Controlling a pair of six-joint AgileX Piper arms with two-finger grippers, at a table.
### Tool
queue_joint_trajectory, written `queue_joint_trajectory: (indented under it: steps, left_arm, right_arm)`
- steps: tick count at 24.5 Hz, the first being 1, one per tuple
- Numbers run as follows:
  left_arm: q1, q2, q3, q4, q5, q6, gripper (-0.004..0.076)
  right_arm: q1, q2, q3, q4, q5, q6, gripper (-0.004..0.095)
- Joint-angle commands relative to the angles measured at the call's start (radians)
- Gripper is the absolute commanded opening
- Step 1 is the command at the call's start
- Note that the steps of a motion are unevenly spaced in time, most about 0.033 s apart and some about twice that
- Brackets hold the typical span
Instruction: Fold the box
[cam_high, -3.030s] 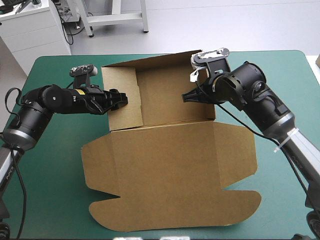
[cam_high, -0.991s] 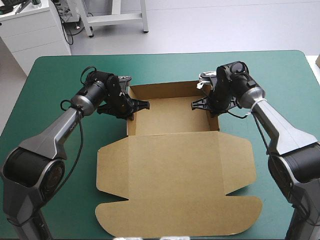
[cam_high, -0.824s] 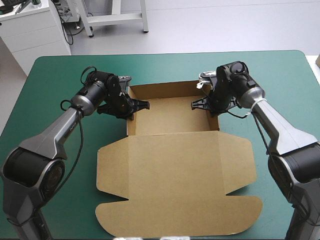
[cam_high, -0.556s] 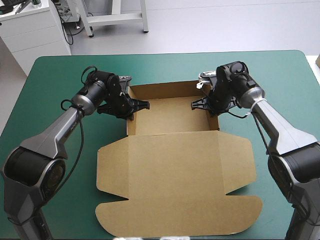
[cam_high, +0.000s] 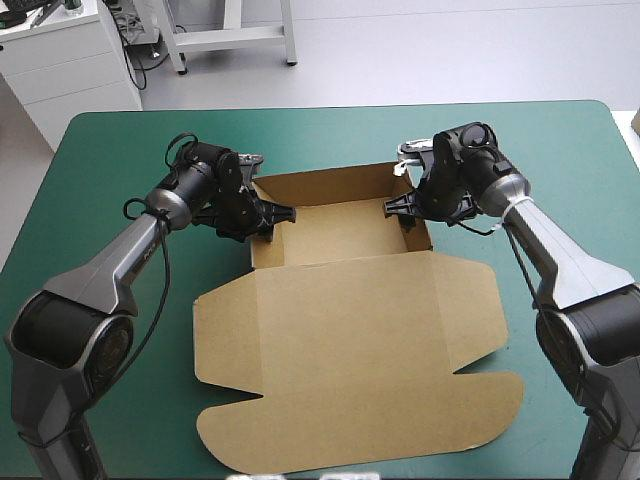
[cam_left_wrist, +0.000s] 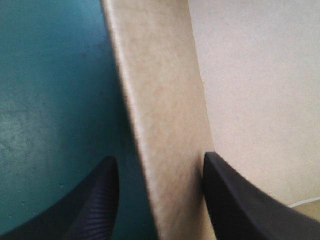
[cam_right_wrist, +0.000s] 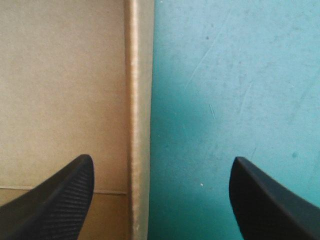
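The brown box (cam_high: 345, 340) lies as an open tray at the far side with its wide lid flat toward the front. My left gripper (cam_high: 272, 216) stands open astride the tray's left wall (cam_left_wrist: 160, 100): one black finger (cam_left_wrist: 100, 200) is outside over the cover, the other (cam_left_wrist: 235, 200) inside. My right gripper (cam_high: 400, 208) is open wide over the right wall (cam_right_wrist: 140, 100), with one finger (cam_right_wrist: 55, 200) above the tray floor and the other (cam_right_wrist: 270, 205) above the cover. Neither wall is pinched.
Teal-green cover (cam_high: 110, 190) shows left and right of the box and beyond the tray's back wall (cam_high: 320, 183). The lid's rounded front flap (cam_high: 360, 425) reaches close to the table's front edge.
Both grippers, shut on the tray's side walls just before, have opened and let go. The box has shifted slightly and its side walls lean a little outward.
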Motion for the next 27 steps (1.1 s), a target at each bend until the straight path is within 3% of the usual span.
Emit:
queue_joint_trajectory:
  steps: [1,5,7,10,12,15,16,27]
  left_arm:
    - [0.000,-0.051,-0.068,0.012,-0.007,-0.001,0.0373]
    - [0.000,-0.051,-0.234,0.097,0.072,-0.001,0.0373]
    - [0.000,-0.051,-0.322,0.153,0.160,0.004,0.0372]
    - [0.000,-0.079,-0.399,0.160,0.172,0.031,0.0358]
    - [0.000,-0.109,-0.409,0.148,0.172,0.096,0.0244]
    - [0.000,-0.159,-0.405,0.144,0.172,0.128,-0.0004]
    - [0.000,-0.178,-0.405,0.142,0.172,0.132,-0.0025]
    - [0.000,-0.462,-0.379,0.025,0.172,0.180,-0.0026]
  right_arm:
    - [-0.005,-0.048,-0.031,0.005,-0.059,-0.002,0.0703]
    - [-0.005,-0.049,-0.123,0.020,-0.056,-0.016,0.0703]
    - [-0.005,-0.049,-0.198,0.020,-0.006,-0.032,0.0703]
    - [-0.005,-0.063,-0.262,0.002,0.073,-0.058,0.0703]
    - [-0.005,-0.076,-0.262,0.002,0.073,-0.058,0.0703]
    - [-0.005,-0.092,-0.255,0.010,0.073,-0.062,0.0703]
    - [-0.005,-0.101,-0.253,0.018,0.073,-0.065,0.0703]
    - [-0.005,-0.120,-0.208,0.027,0.069,-0.129,0.0704]
